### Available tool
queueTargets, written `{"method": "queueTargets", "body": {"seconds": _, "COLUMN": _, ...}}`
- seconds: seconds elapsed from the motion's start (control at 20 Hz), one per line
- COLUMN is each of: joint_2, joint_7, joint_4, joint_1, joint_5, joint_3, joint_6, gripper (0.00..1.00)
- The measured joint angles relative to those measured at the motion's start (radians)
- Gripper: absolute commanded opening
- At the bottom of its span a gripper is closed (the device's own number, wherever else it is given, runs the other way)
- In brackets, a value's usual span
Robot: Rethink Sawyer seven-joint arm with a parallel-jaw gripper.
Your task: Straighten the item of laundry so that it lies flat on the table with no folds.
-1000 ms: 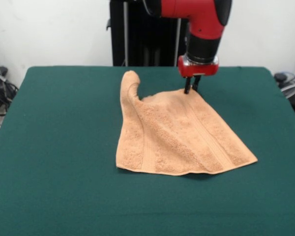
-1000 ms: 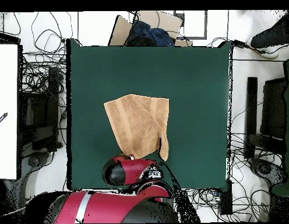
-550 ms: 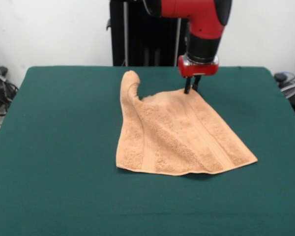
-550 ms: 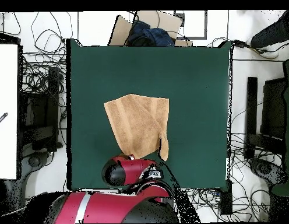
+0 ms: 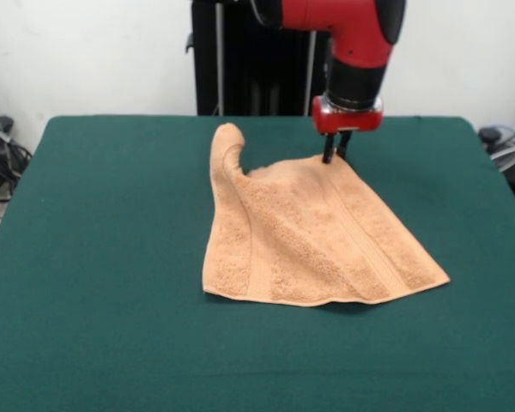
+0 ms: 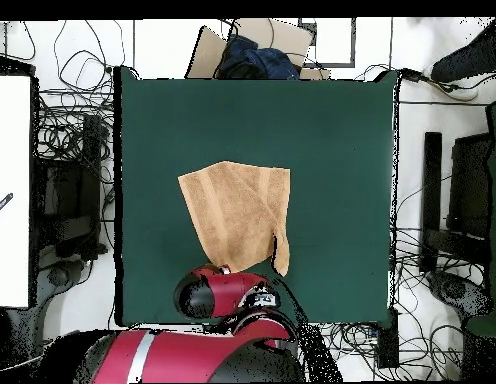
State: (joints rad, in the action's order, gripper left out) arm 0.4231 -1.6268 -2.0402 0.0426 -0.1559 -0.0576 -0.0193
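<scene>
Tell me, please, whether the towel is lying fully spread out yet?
Not yet: the towel still has one far corner curled upward, and the gripper stands at its far edge.

The towel (image 5: 309, 236) lies on the worktop (image 5: 94, 257), a little right of the front view's centre. Its upper-left corner is rolled up into a narrow ridge running toward the top of the frame. The hand (image 5: 335, 157) stands at the towel's upper edge, right of that ridge, its tips touching the cloth. In the overhead view the towel (image 6: 237, 210) sits centre-left on the worktop (image 6: 332, 140), just above the arm (image 6: 217, 295).
</scene>
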Motion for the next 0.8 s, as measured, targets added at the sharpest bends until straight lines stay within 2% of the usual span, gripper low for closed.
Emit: {"method": "queueTargets", "body": {"seconds": 0.8, "joint_2": 0.137, "joint_7": 0.0, "joint_4": -0.066, "joint_1": -0.126, "joint_5": 0.165, "joint_3": 0.021, "joint_6": 0.06, "gripper": 0.0}}
